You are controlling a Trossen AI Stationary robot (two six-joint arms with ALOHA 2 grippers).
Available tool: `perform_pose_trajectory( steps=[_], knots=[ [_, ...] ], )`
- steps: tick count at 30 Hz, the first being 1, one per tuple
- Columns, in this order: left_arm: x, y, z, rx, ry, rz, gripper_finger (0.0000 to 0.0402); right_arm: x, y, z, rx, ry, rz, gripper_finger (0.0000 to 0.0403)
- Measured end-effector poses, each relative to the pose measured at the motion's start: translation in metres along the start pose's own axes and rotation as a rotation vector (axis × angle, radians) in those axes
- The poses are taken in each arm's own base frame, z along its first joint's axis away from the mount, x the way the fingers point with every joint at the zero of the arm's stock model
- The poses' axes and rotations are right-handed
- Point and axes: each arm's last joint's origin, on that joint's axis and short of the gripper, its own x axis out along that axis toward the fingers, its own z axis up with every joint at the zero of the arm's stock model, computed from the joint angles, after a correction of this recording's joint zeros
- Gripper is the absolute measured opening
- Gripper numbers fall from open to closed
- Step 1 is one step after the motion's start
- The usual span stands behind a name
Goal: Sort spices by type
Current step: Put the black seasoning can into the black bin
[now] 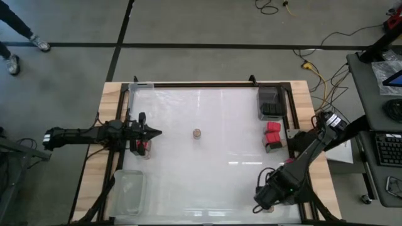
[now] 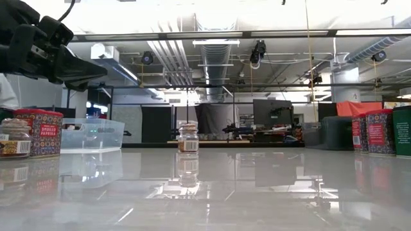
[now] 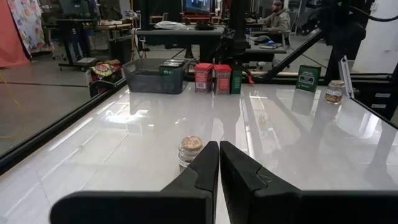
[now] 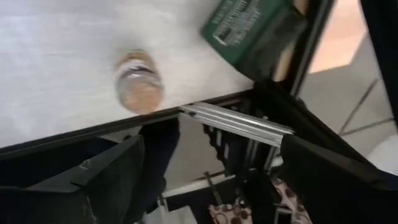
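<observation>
A round tan-topped jar (image 1: 197,133) stood alone near the middle of the white counter (image 1: 207,182). At about 3 o'clock from it, close to the counter's edge, two red square-topped tins (image 1: 272,130) stood side by side, with a dark one just beside them. At about 2 o'clock a dark tray (image 1: 271,102) held black boxy containers. At 9 o'clock from the middle jar, more spices (image 2: 26,131) stood under the left arm: a red tin and a small jar. A clear plastic tray (image 1: 129,190) lay at about 7 o'clock.

The left gripper (image 1: 156,133) pointed toward the middle jar, well apart from it, its fingers (image 3: 202,171) clenched together and grasping nothing.

The right gripper (image 1: 264,196) was at the 5 o'clock corner. Its fingers (image 4: 112,171) were released wide, and another tan-topped jar (image 4: 138,79) stood on the counter beyond them, near a green box (image 4: 245,28).
</observation>
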Motion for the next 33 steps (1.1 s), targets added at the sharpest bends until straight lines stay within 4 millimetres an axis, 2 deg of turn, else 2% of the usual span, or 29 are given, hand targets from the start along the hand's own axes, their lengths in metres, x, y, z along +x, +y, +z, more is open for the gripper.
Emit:
perform_pose_trajectory(
  steps=[6, 17, 23, 33],
  knots=[
    [0.000, 0.000, 0.000, 0.000, 0.000, 0.000, 0.0000, 0.014, 0.012, 0.010, 0.047, -0.057, -0.050, 0.0367],
    [0.000, 0.000, 0.000, 0.000, 0.000, 0.000, 0.0000, 0.021, 0.001, 0.016, 0.039, -0.059, -0.093, 0.0367],
    [0.000, 0.000, 0.000, 0.000, 0.001, 0.000, 0.0000, 0.027, -0.004, 0.028, 0.037, -0.079, -0.108, 0.0367],
    [0.000, 0.000, 0.000, 0.000, 0.001, 0.000, 0.0000, 0.039, -0.006, 0.036, -0.300, 0.025, -0.201, 0.0368]
  ],
)
